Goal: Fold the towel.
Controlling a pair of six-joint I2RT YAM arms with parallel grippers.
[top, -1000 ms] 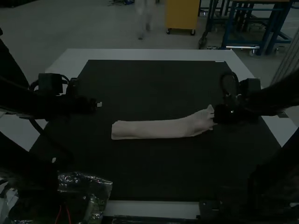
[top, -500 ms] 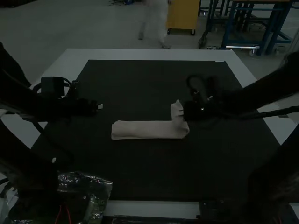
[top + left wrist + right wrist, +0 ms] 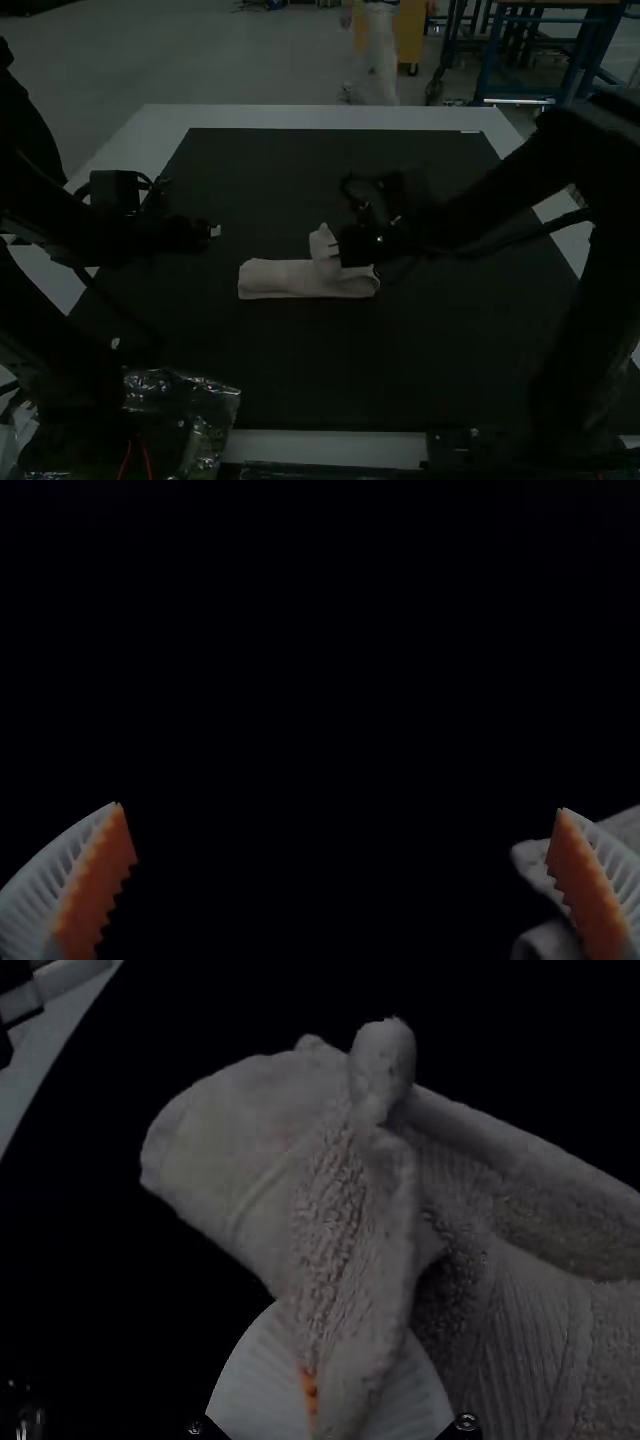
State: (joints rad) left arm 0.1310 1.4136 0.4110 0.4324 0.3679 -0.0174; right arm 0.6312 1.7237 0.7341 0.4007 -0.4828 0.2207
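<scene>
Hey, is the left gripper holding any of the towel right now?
No, the left gripper has its fingers spread wide apart, with no cloth pinched between them.

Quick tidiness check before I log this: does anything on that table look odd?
Crumpled clear plastic lies at the near left corner of the table, possibly stray packaging. The towel, one end held up by the right gripper, looks normal.

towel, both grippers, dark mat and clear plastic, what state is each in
towel: folded into a narrow strip, one end raised above the rest
left gripper: open, fingers wide apart
right gripper: closed on the towel's raised end
dark mat: lying flat
clear plastic: crumpled
</scene>
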